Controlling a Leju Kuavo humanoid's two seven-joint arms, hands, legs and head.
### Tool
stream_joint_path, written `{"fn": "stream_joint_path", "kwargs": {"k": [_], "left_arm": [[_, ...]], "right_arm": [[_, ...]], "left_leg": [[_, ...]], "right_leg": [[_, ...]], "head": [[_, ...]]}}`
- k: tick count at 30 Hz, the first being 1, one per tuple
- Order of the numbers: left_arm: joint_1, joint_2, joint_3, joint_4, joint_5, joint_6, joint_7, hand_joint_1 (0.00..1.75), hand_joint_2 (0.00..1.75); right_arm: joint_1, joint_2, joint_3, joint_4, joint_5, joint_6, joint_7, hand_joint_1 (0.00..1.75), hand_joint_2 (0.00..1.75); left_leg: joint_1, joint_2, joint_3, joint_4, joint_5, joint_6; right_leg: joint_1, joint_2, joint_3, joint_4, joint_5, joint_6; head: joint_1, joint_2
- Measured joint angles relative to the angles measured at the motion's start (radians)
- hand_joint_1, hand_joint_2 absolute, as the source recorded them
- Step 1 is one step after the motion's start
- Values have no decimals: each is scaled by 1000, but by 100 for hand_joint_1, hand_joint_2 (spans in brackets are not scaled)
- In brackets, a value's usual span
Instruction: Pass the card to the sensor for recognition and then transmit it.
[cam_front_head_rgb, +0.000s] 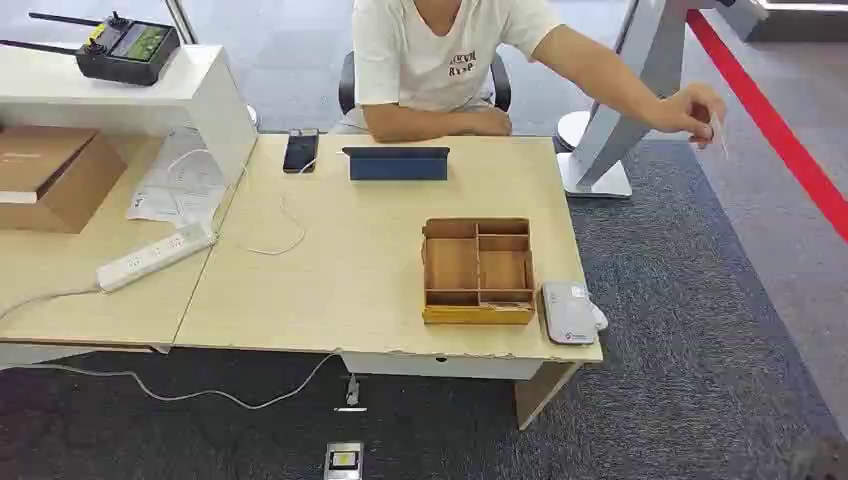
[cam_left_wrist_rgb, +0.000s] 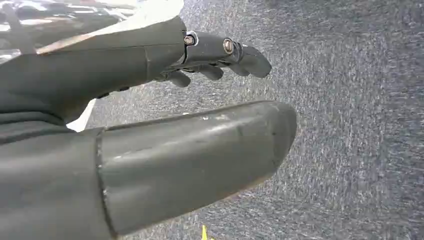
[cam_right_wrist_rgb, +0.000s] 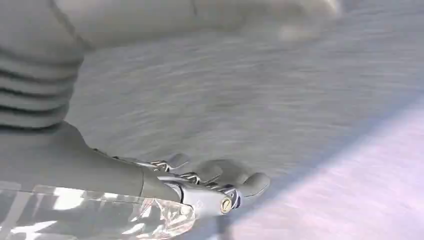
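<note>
**Both hands empty over carpet; card held out by the person**

Dark grey carpet (cam_front_head_rgb: 690, 330) covers the floor, with a small device (cam_front_head_rgb: 343, 460) lying on it just in front of the table. The left hand (cam_left_wrist_rgb: 200, 100) hangs over the carpet, thumb stretched out straight and the darker fingers loosely extended apart from it, holding nothing. The right hand (cam_right_wrist_rgb: 200, 185) likewise hangs over the carpet with its fingers slightly curled and spread, nothing between them; this view is blurred.

On the light wooden table (cam_front_head_rgb: 340, 280), the near right corner carries a white sensor (cam_front_head_rgb: 570, 312), just beside a wooden compartment tray (cam_front_head_rgb: 477, 270). Farther back lie a dark tablet (cam_front_head_rgb: 397, 163) and a phone (cam_front_head_rgb: 301, 150) with a white cable. To the left sit a power strip (cam_front_head_rgb: 155, 256) and a cardboard box (cam_front_head_rgb: 50, 175).

Behind the table a person (cam_front_head_rgb: 440, 60) sits, one arm stretched out to the right past the table edge. The person's hand (cam_front_head_rgb: 692, 108) pinches the card (cam_front_head_rgb: 719, 133), a small pale sliver hanging roughly upright, long axis near vertical, above the carpet. A red floor stripe (cam_front_head_rgb: 770, 120) runs beyond.
</note>
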Motion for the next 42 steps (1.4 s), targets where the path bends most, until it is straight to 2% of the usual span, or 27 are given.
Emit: {"fn": "stream_joint_path", "kwargs": {"k": [1, 4, 7, 9, 10, 11, 13, 14, 15, 16, 17, 19, 23, 27, 29, 35, 42], "left_arm": [[-1, 0, 0, 0, 1, 0, -1, 0, 0], [1, -2, 0, 0, 1, 0, -3, 0, 0], [3, -2, 0, 0, 1, 0, -10, 0, 0], [1, -2, 0, 0, 1, 1, -16, 0, 0], [0, -2, 0, 0, 1, 1, -19, 0, 0], [-2, -3, 0, 0, 0, 1, -23, 0, 0], [-9, -3, 0, -1, -3, 3, -32, 0, 0], [-8, -5, 0, -1, -5, 3, -36, 0, 0], [-3, -5, 0, -1, -8, 3, -37, 0, 0], [3, -4, 1, -1, -9, 3, -37, 0, 0], [4, -4, 1, -1, -13, 3, -39, 0, 0], [-6, -5, 1, -2, -22, 3, -48, 0, 0], [-9, -9, 1, -2, -42, 3, -71, 0, 0], [-7, -10, 0, -1, -49, 7, -85, 0, 0], [-5, -10, 0, -1, -51, 11, -87, 0, 0], [-2, -12, 0, -1, -53, 17, -89, 0, 0], [1, -19, 0, -1, -56, 21, -87, 0, 0]], "right_arm": [[-31, -8, -16, -5, -13, -9, -30, 0, 175], [-91, -23, -47, -15, -33, -12, -58, 0, 175], [-131, -25, -73, -21, -98, 31, -185, 0, 175], [-183, -26, -75, -40, -154, 52, -239, 0, 175], [-218, -23, -68, -64, -227, 55, -227, 0, 175], [-251, -13, -48, -102, -323, 45, -185, 0, 175], [-254, 8, 63, -247, -611, -23, -93, 0, 175], [-231, 13, 162, -332, -742, -80, -61, 0, 175], [-208, 14, 277, -408, -823, -138, -43, 0, 175], [-192, 18, 361, -461, -849, -166, -34, 0, 175], [-184, 22, 458, -524, -850, -181, -34, 0, 175], [-168, 28, 599, -619, -809, -203, -52, 0, 175], [-141, 42, 875, -747, -600, -273, -112, 0, 175], [-141, 56, 1058, -798, -431, -296, -134, 0, 175], [-154, 67, 1134, -798, -398, -300, -143, 0, 175], [-202, 82, 1294, -789, -304, -315, -145, 0, 175], [-277, 82, 1400, -743, -231, -304, -113, 0, 175]], "left_leg": [[0, 0, 1, 0, 0, 0], [0, -1, 1, 0, 1, 1], [0, -1, -1, 0, 1, 1], [-1, 0, -2, 0, 1, 1], [-1, 1, -1, 0, 1, 1], [-2, 1, 0, 0, 1, 1], [-1, -4, 1, 1, 1, 2], [-2, -9, 0, 1, 2, 2], [-2, -9, -2, 1, 2, 3], [-2, -6, -3, 1, 1, 2], [-3, -1, -3, 1, 1, 2], [-2, 2, -1, 0, 0, 1], [-1, 0, 0, 0, 1, 1], [-1, -4, -3, 0, 3, 2], [-1, -4, -2, 0, 3, 2], [-1, -4, -3, 0, 3, 2], [-1, -4, -3, 0, 3, 2]], "right_leg": [[0, 0, 0, 0, 0, 0], [0, -1, 2, 0, 0, 0], [0, -1, 1, 1, 0, 1], [-1, 0, 0, 2, 0, 1], [-1, 1, -1, 2, 1, 1], [-1, 1, -1, 2, 1, 1], [-1, -4, 3, 1, -1, 2], [-1, -10, 5, 1, -2, 3], [-2, -10, 5, 1, -2, 3], [-2, -7, 2, 2, -1, 2], [-3, -2, -1, 3, 0, 1], [-2, 2, 1, 3, 1, 1], [-1, 1, 2, 2, 0, 1], [-1, -5, 2, 3, 0, 1], [-1, -5, 2, 3, 0, 1], [-1, -5, 1, 2, 0, 1], [-1, -5, 0, 2, 1, 1]], "head": [[0, 0], [0, 0], [0, 0], [0, 0], [0, 0], [0, 0], [0, 0], [1, 0], [1, 0], [0, 0], [0, 0], [0, 0], [0, 0], [0, 0], [0, 0], [0, 0], [0, 0]]}}
